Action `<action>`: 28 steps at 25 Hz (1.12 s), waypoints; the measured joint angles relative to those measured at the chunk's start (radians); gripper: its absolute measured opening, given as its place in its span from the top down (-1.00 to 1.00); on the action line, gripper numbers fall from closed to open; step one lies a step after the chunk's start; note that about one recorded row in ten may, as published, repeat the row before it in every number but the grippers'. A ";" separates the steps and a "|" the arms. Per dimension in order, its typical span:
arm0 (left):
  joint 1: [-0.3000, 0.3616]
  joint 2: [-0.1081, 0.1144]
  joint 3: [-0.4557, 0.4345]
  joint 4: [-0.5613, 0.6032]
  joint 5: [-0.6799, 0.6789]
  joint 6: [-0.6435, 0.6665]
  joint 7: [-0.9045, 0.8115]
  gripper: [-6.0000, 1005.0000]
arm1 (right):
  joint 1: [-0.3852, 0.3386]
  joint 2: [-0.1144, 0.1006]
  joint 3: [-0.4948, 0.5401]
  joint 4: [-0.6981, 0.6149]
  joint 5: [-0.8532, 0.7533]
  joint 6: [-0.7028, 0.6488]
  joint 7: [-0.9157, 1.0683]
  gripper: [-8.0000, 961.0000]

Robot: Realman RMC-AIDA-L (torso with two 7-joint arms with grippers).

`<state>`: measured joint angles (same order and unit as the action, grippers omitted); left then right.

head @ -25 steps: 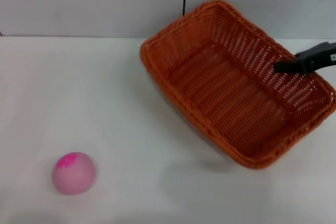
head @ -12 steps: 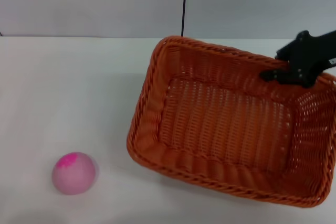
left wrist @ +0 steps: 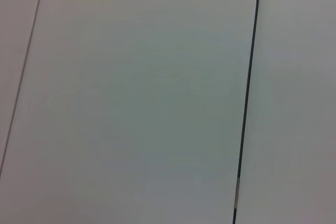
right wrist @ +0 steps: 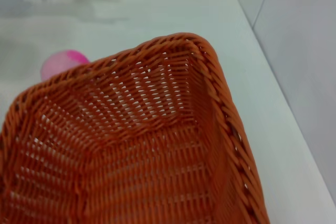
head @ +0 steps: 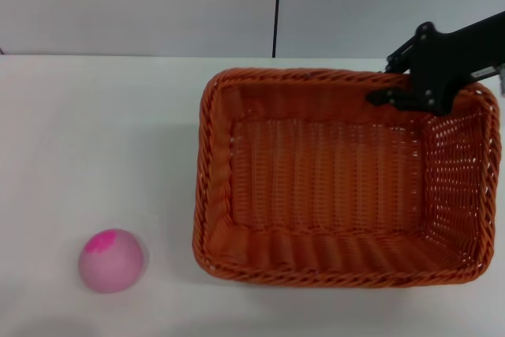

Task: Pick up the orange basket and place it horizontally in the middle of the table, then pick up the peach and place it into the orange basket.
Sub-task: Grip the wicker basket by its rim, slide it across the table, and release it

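Gripping basket (head: 339,195) far rim, our right end effector (head: 394,84) clamped; long axis lay across bench (head: 95,140), peach (head: 111,260) far left.

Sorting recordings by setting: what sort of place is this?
Probably a test bench: a plain white table, grey wall panels, one orange wicker basket and a pink peach.

Pale grey wall panels (left wrist: 147,93) with a thin dark vertical seam (left wrist: 249,93) between them
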<state>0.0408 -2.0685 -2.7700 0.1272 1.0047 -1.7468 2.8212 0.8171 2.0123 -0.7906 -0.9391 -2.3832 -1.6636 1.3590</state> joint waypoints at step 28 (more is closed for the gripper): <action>0.028 0.002 0.035 0.024 0.000 -0.035 0.000 -0.56 | -0.035 0.063 -0.210 -0.017 0.058 0.287 -0.028 0.46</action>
<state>0.0685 -2.0666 -2.7349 0.1510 1.0046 -1.7816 2.8209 0.7824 2.0754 -1.0003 -0.9559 -2.3255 -1.3767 1.3313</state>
